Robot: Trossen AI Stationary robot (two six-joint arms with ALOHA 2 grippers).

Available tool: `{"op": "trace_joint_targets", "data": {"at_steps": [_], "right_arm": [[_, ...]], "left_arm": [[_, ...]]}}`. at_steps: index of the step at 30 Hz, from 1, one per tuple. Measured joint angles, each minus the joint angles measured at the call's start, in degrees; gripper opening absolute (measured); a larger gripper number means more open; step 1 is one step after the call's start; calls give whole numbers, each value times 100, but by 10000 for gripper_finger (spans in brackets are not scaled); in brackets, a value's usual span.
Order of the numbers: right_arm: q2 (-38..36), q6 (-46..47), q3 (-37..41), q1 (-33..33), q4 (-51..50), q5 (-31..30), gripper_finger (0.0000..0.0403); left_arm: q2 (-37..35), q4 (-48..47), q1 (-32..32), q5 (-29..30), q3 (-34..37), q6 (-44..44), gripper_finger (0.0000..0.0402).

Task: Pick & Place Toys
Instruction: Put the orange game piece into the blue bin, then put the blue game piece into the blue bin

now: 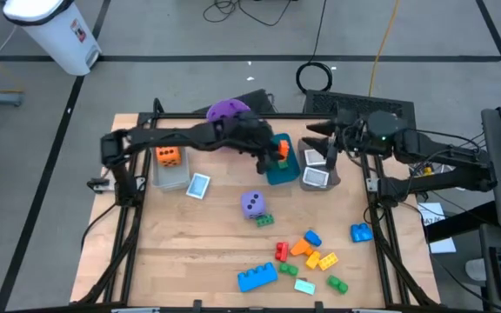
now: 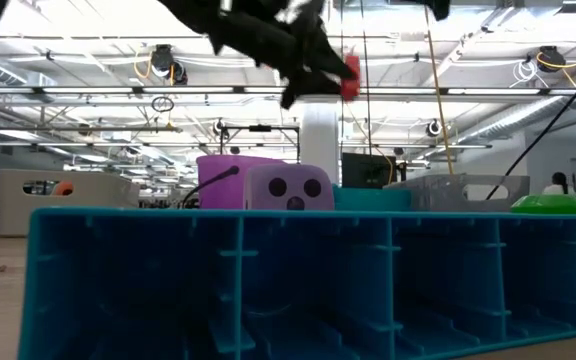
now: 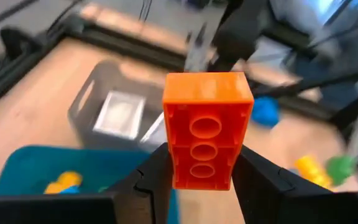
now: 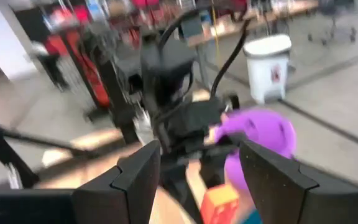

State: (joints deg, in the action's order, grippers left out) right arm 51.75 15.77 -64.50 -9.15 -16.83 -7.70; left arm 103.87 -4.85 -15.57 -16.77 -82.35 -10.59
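My left gripper (image 1: 272, 153) reaches from the table's left and is shut on an orange brick (image 3: 207, 127), which it holds above the teal bin (image 1: 282, 173). Yellow bricks (image 3: 64, 182) lie in that bin. My right gripper (image 4: 201, 155) stands open and empty, level, at the table's far right above the grey bin (image 1: 317, 178), which holds cards. A purple die (image 1: 252, 203) and a green brick (image 1: 263, 219) rest on the table's middle. Several blue, red, orange, yellow and green bricks (image 1: 307, 252) lie near the front edge. My left gripper pinches the orange brick by its two long sides (image 3: 173, 168) between its two fingers, at the end nearer the wrist. The fingers come from the table's left, slanting down, and lie along the brick. The brick is lifted clear, its hollow underside toward the wrist camera.
A clear bin (image 1: 170, 167) with an orange die stands at the back left, with a card (image 1: 198, 185) on the table beside it. The purple bucket (image 1: 229, 110) stands behind the left arm. A long blue brick (image 1: 257, 276) lies at the front edge.
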Motion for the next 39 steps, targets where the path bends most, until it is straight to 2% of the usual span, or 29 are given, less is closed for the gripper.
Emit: {"op": "trace_joint_targets", "data": {"at_steps": [7,11,18,26,29,34,39], "right_arm": [[-1,4,1,-2,-894,-158,212],[-14,43,80,0,-1120,-148,212],[-97,358,510,0,-1100,-149,212],[-163,612,917,0,-913,-126,212],[-205,631,1055,0,-718,-121,212],[-226,623,1090,0,-576,-123,212],[-226,612,1094,0,-346,-115,212]], "left_arm": [[1027,-1722,-181,224,-1100,676,145],[1494,-2277,-205,384,-1512,911,145],[2064,-2509,-205,506,-1771,942,145],[2192,-2520,-269,674,-1761,863,148],[2182,-2490,-294,706,-1761,841,168],[2182,-2486,-351,920,-1761,549,229],[2066,-2486,-379,799,-1761,307,273]]}}
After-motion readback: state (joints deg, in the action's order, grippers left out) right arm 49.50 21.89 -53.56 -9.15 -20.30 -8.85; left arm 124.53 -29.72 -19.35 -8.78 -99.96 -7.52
